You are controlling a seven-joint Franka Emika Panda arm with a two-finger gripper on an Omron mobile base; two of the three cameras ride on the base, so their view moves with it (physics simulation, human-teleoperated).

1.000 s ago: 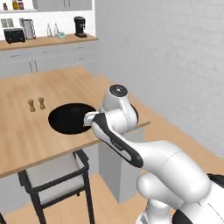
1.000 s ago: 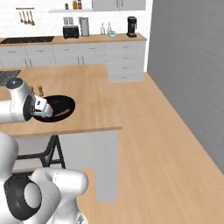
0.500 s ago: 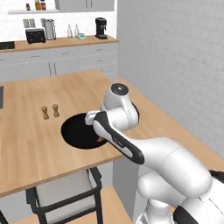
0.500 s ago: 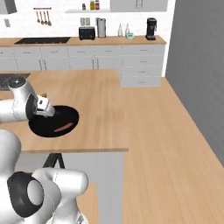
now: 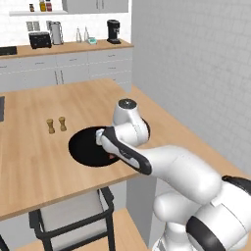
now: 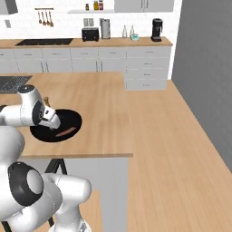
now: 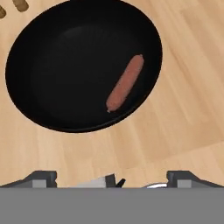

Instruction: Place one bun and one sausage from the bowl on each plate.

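The black bowl (image 7: 65,65) lies on the wooden island, also seen as the bowl (image 5: 88,147) and the bowl (image 6: 63,118). One reddish-brown sausage (image 7: 125,83) rests inside it near the rim, also visible as the sausage (image 6: 66,132). My gripper (image 7: 113,178) hovers above the bowl's near edge, open and empty, one fingertip (image 7: 41,177) on each side of the view. The forearm covers the bowl's right part in the left base view. No bun lies in the visible part of the bowl, and the plates are out of view.
Two small wooden shakers (image 5: 56,124) stand just behind the bowl. The island's front edge (image 5: 73,193) runs close to the bowl, with a black-framed stool (image 5: 73,215) below it. A back counter (image 6: 90,41) carries a toaster and a coffee machine.
Both base views have shifted, so the base has driven. The bowl still sits in the same place on the island. The gripper stays open over the bowl.
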